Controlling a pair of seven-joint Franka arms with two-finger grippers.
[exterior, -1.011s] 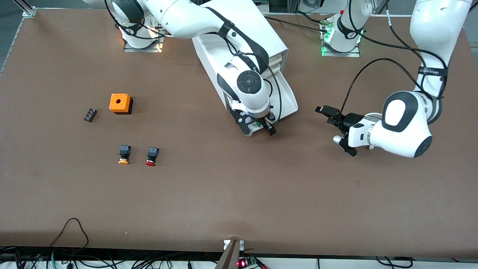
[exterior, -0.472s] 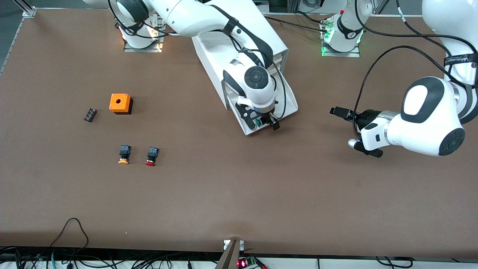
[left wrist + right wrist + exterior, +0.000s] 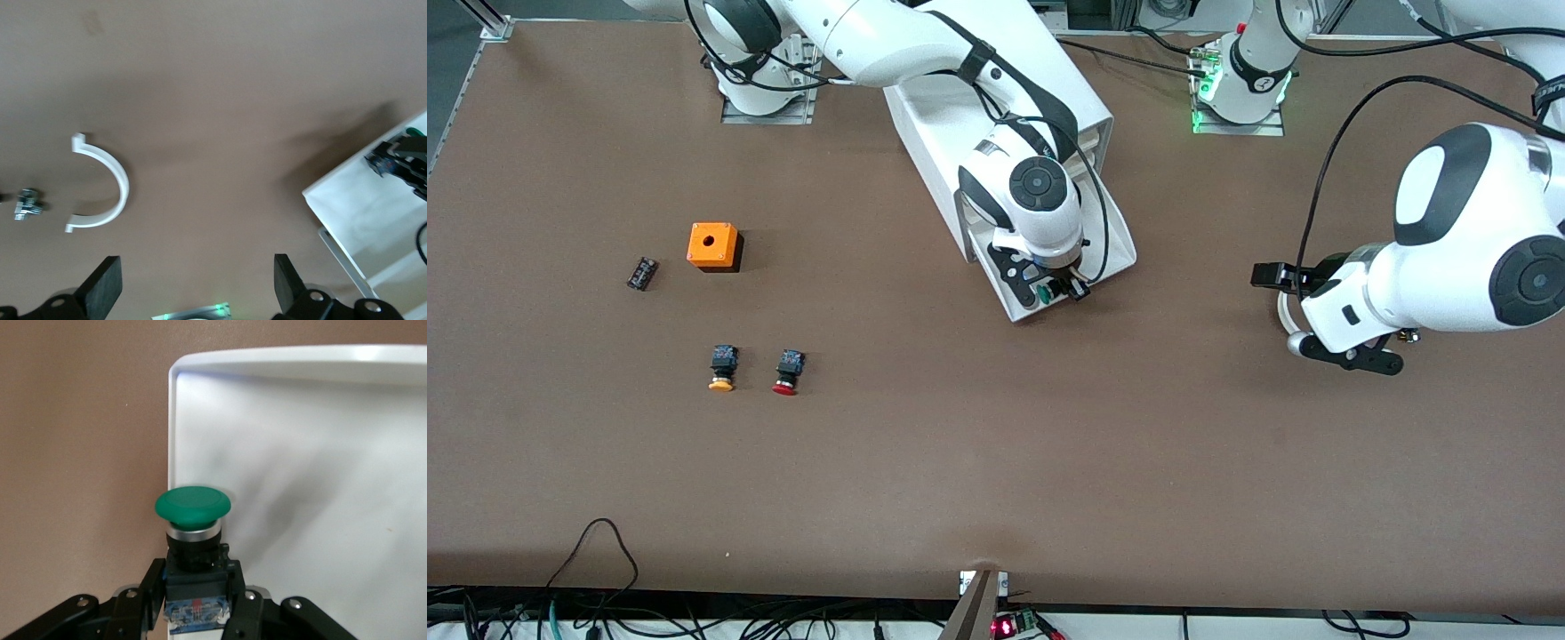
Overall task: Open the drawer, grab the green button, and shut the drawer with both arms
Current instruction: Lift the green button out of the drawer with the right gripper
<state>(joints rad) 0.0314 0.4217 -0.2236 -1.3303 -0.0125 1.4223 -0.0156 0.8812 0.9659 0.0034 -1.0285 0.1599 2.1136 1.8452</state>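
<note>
The drawer (image 3: 1116, 244) stands pulled out of the white cabinet (image 3: 1085, 98). My right gripper (image 3: 1054, 289) is over the drawer's front corner, shut on the green-capped button (image 3: 1040, 292). In the right wrist view the right gripper (image 3: 197, 600) clamps the black-and-blue body, and the button's cap (image 3: 193, 505) overlaps the rim of the white tray (image 3: 300, 487). My left gripper (image 3: 1280, 311) is open and empty over the table toward the left arm's end, apart from the drawer. The left wrist view shows the left gripper (image 3: 195, 267) spread wide, with the drawer's corner (image 3: 360, 207) at its edge.
An orange box (image 3: 713, 245), a small black part (image 3: 641, 272), an orange-capped button (image 3: 722, 367) and a red-capped button (image 3: 787, 371) lie toward the right arm's end. A white C-shaped piece (image 3: 100, 183) and a small screw (image 3: 27, 203) lie under the left gripper.
The right gripper has closed on the green-capped button at the drawer's front corner, and the green cap now shows between its fingers. The left arm has drawn away from the drawer toward its own end.
</note>
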